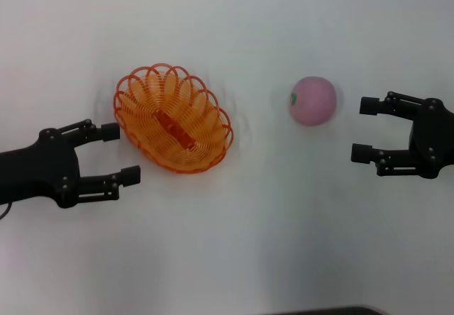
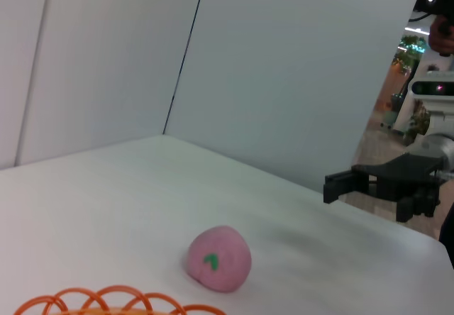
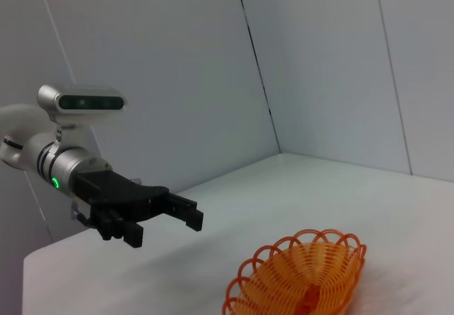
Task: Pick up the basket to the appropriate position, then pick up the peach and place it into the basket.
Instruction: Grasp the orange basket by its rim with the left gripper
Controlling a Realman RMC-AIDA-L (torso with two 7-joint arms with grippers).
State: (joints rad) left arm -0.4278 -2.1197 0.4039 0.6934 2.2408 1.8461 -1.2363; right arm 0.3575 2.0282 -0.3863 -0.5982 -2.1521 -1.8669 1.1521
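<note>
White surface (image 1: 234, 251) fills my head view, with everything on it well spread out. On it the orange basket (image 1: 172, 118) lies left of centre: an oval of looped plastic wire with a scalloped rim and a solid orange strip along its middle, set at a slant. I see my left claw (image 1: 120, 154) low at the left, its two black fingers spread open, the upper fingertip just beside the basket's near rim, holding nothing. My right claw (image 1: 366, 129) sits at the right, also open and empty, its fingers pointing toward the peach (image 1: 312, 100) but apart from it. That peach is a round pale pink ball with a small green mark on its side, resting on the surface well apart from the basket.
</note>
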